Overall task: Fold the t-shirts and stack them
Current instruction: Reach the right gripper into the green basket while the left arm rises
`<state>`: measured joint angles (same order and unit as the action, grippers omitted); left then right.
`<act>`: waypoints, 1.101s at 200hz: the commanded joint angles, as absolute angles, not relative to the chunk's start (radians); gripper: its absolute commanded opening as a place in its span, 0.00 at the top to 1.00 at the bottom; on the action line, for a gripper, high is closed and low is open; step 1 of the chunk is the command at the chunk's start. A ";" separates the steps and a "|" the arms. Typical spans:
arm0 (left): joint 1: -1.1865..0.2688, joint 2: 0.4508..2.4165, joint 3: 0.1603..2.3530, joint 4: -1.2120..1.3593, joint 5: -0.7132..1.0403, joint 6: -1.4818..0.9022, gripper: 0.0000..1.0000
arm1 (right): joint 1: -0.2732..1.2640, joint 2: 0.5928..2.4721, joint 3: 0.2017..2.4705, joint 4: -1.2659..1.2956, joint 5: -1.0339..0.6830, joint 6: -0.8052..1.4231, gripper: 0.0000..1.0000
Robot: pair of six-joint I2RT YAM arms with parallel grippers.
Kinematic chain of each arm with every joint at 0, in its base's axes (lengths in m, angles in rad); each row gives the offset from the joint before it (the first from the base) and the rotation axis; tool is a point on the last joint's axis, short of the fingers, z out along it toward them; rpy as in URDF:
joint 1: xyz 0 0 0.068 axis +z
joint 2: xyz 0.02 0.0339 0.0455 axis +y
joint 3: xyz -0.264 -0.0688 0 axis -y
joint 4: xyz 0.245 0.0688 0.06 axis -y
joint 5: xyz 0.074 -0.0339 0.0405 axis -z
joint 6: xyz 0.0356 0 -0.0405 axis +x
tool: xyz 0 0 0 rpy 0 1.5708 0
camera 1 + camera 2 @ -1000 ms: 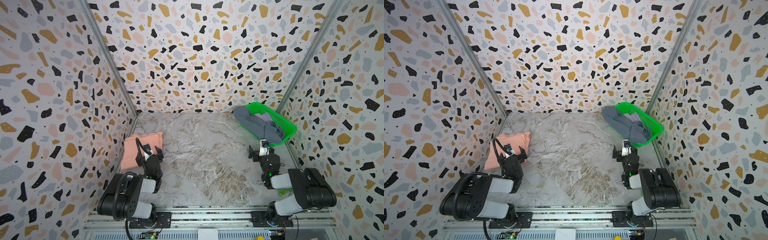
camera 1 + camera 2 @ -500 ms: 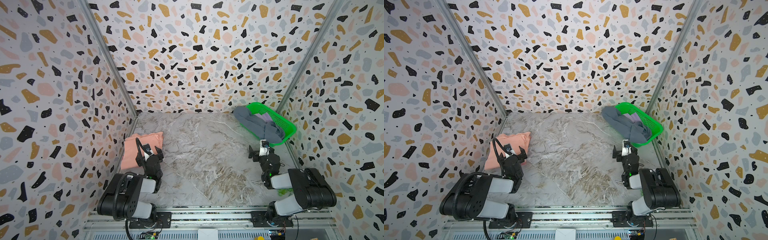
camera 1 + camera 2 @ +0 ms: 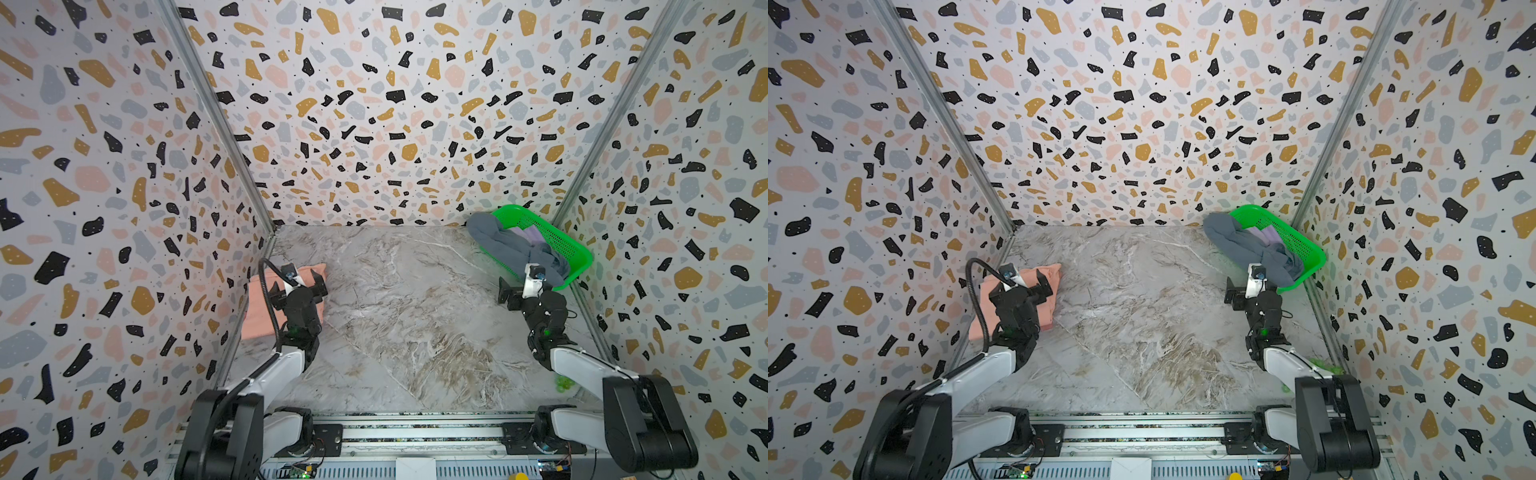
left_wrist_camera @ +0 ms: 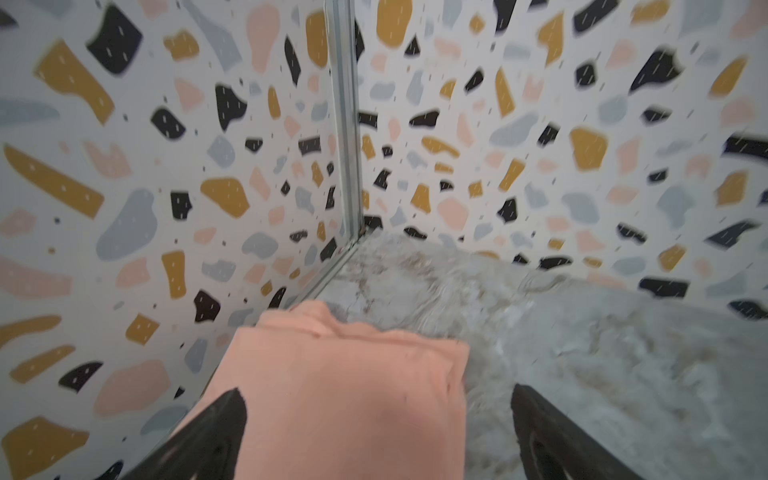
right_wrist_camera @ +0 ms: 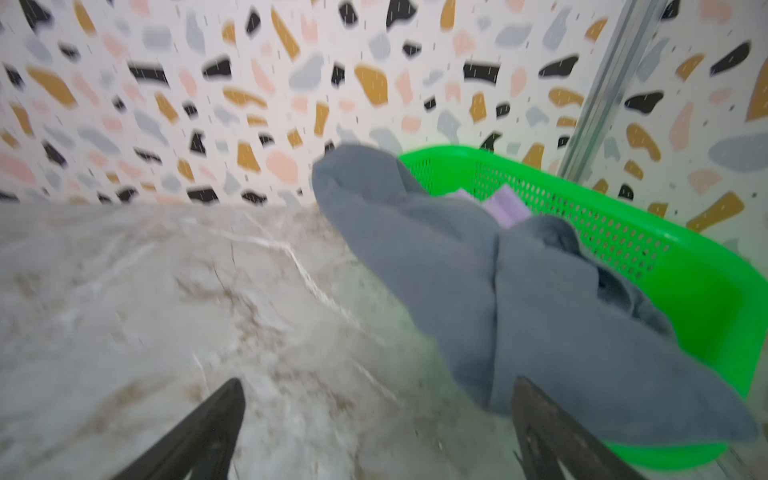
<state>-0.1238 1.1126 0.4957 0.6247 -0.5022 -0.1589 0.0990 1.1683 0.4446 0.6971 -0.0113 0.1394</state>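
One of three shirts is looking finished: the left gripper (image 4: 376, 390), spread and empty, is hovering over the folded salmon-pink shirt (image 4: 332, 365). Ahead of the right gripper (image 5: 376, 382), also spread and empty, the slate-grey shirt (image 5: 457, 270) is spilling from the green basket (image 5: 685, 282), the lilac shirt (image 5: 509, 205) beyond it, both awaiting folding.

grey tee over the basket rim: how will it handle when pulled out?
Likely floppy: the grey t-shirt sags in soft folds over the rim of the green basket, so it should trail when lifted. It may drag along the lilac shirt lying against it, and could shift the mesh basket.
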 commanded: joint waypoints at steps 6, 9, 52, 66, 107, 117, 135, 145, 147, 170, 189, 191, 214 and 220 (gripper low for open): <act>-0.156 1.031 0.652 0.336 -0.404 -0.356 0.01 | 0.167 1.050 0.579 0.335 -0.079 0.440 0.01; -0.163 1.031 0.671 0.326 -0.392 -0.379 0.00 | 0.179 1.043 0.590 0.328 -0.089 0.461 0.01; -0.320 1.184 1.003 0.135 -0.212 -0.605 0.01 | 0.393 1.091 0.869 0.151 -0.099 0.494 0.01; -0.333 1.245 1.032 0.204 -0.080 -0.640 0.01 | 0.396 1.119 0.862 0.261 -0.168 0.580 0.01; -0.314 1.403 1.077 0.406 0.222 -0.681 0.01 | 0.323 1.288 0.996 0.205 -0.317 0.508 0.01; -0.310 1.439 1.118 0.371 0.233 -0.668 0.00 | 0.306 1.345 1.025 0.208 -0.233 0.425 0.01; -0.308 1.490 1.177 0.336 0.210 -0.653 0.00 | 0.281 1.450 1.075 0.273 -0.044 0.269 0.01; -0.309 1.517 1.199 0.323 0.196 -0.628 0.01 | 0.244 1.530 1.132 0.284 -0.003 0.217 0.01; -0.310 1.521 1.204 0.317 0.189 -0.622 0.01 | 0.237 1.550 1.148 0.280 0.004 0.211 0.01; -0.310 1.554 1.263 0.177 0.123 -0.527 0.00 | 0.172 1.758 1.342 0.202 -0.001 0.105 0.00; -0.310 1.546 1.269 0.124 0.080 -0.480 0.00 | 0.154 1.902 1.477 0.137 0.007 0.018 0.06; -0.309 1.545 1.268 0.121 0.076 -0.479 0.00 | 0.152 1.917 1.489 0.130 0.003 0.013 0.08; -0.310 1.533 1.263 0.087 0.018 -0.462 0.00 | 0.128 2.032 1.611 0.058 -0.066 -0.001 0.24; -0.309 1.530 1.264 0.085 0.009 -0.461 0.00 | 0.120 2.056 1.634 0.050 -0.100 0.000 0.27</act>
<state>-0.3149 1.5524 1.2446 0.1368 0.0807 -0.5159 0.1303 2.0098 1.5333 0.1539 -0.0360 0.0715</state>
